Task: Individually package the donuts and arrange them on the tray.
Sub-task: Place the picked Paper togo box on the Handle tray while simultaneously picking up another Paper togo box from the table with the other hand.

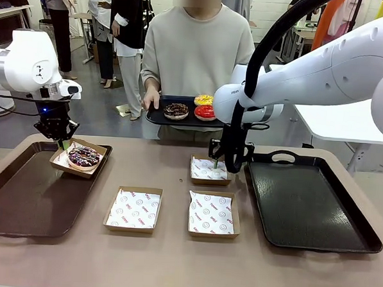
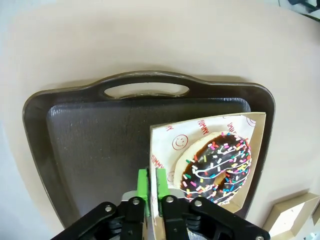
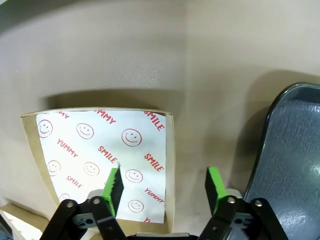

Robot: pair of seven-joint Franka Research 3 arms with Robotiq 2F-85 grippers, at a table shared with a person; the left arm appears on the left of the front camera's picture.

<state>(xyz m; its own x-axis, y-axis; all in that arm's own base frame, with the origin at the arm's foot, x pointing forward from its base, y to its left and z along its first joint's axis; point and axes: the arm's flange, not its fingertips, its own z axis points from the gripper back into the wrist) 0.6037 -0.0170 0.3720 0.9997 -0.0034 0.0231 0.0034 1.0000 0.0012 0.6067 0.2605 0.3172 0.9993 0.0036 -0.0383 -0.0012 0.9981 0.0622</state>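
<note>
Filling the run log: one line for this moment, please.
left claw shut on sprinkled-donut box at left tray | right claw open astride empty box wall | person holds black tray, three donuts

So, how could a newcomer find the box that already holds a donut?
Find the dark tray on the robot's left. Over its far right corner the left gripper pinches a paper box. Unlike the three empty boxes nearby, it carries the sprinkled chocolate donut.
</note>
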